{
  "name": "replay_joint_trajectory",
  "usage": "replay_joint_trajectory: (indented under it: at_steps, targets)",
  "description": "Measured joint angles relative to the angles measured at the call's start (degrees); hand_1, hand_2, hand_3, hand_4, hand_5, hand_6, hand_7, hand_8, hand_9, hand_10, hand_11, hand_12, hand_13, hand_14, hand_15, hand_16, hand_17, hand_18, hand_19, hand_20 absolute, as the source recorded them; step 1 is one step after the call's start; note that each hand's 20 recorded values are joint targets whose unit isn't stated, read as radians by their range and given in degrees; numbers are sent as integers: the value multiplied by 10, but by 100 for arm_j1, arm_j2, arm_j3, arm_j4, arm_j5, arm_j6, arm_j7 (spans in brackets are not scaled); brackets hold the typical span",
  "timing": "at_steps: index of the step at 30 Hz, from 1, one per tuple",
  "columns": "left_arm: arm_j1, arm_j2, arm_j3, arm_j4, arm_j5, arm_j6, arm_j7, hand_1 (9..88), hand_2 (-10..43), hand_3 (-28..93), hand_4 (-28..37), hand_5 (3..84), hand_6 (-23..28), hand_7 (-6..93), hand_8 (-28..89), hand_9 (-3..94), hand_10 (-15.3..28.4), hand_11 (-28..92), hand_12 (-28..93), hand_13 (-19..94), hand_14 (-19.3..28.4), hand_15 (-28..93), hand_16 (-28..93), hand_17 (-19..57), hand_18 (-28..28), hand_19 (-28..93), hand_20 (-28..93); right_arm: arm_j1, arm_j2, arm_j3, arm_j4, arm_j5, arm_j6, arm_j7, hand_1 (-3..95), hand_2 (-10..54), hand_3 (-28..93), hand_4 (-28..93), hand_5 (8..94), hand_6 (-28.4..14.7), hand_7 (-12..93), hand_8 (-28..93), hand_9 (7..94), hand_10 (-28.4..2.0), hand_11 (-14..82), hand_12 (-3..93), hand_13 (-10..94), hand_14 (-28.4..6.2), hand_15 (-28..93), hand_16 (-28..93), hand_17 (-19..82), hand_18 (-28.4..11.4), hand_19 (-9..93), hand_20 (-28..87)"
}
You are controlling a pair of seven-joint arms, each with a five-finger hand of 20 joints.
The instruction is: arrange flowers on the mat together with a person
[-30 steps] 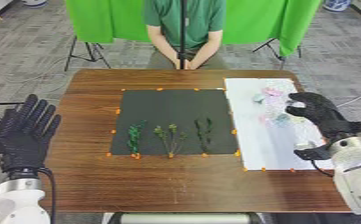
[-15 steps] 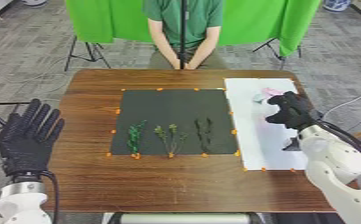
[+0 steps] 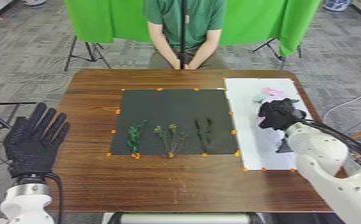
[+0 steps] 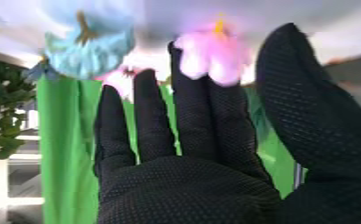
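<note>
Right hand [image 3: 281, 114]: over the white sheet, fingers straight, thumb spread well off them, nothing gripped. Contact with a bloom: can't tell.

Nearest to it, by the fingertips in the wrist view: pink flower [image 4: 214, 55], blue flower [image 4: 89, 50] beside it, another pink bloom [image 4: 121, 80] between and behind. From the head view, pink also shows on the white sheet [image 3: 263, 161] just beyond the hand. All of these read as unplaced stock.

Next out, to the hand's left: black mat [image 3: 172, 107]. Three stems lie on its near part, left of the hand and a bit closer to the robot. Dark thin sprig [image 3: 203, 137] is closest to the hand, yellowish-green sprig [image 3: 171, 142] next, leafy green sprig [image 3: 134, 139] farthest. They lie apart, tips pointing away from the robot.

Farthest, well left of the right hand, past the mat: left hand [image 3: 34, 145], fingers straight and slightly spread, nothing in it, likely waiting.

Progress: stem row looks done, three down. No blooms on the mat, so flower heads are probably what's left; call it partway. Next probably needs thumb and fingers brought together on one bloom, then a carry left to the mat. Risk: nudging the neighbouring blooms or squashing soft petals.
</note>
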Motion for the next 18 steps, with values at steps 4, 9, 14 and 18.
replay_joint_trajectory:
  at_steps: [4, 9, 14, 18]
  targets:
    - [26, -12, -7, -1, -61, 2, -1, 261, 120, 746, -283, 383, 80, 144, -109, 298, 136, 166, 54, 233, 157, 236, -60, -81, 150, 359, 90, 100, -5, -156, 39, -330, 61, 48, 573, -95, 669, -283, 657, 38, 326, -79, 797, -54, 111, 340, 517, -74, 202, 201, 117, -157, 320, 79]
    - [33, -18, -6, -1, -97, 2, -9, 261, 120, 746, -283, 375, 77, 145, -109, 298, 137, 165, 55, 234, 159, 236, -60, -81, 150, 359, 91, 113, 4, -336, 141, -403, 611, 116, 609, -95, 655, -283, 692, 64, 442, -59, 860, -41, 107, 414, 589, -41, 218, 296, 142, -148, 287, 107]
    - [36, -23, -5, 0, -145, 2, -9, 262, 120, 745, -283, 374, 76, 147, -110, 300, 138, 167, 55, 235, 159, 237, -60, -80, 150, 359, 91, 60, 34, -373, 124, -325, 816, 67, 606, -95, 664, -283, 695, 63, 454, -59, 859, -39, 108, 421, 600, -36, 205, 333, 143, -148, 283, 113]
    - [46, -25, -6, 1, -203, 2, -4, 259, 123, 740, -283, 374, 76, 147, -111, 301, 137, 166, 55, 235, 159, 238, -60, -80, 150, 359, 91, 60, 157, -502, -96, -264, 976, -52, 602, -95, 671, -283, 694, 62, 454, -59, 859, -38, 107, 422, 604, -35, 201, 342, 143, -149, 282, 114]
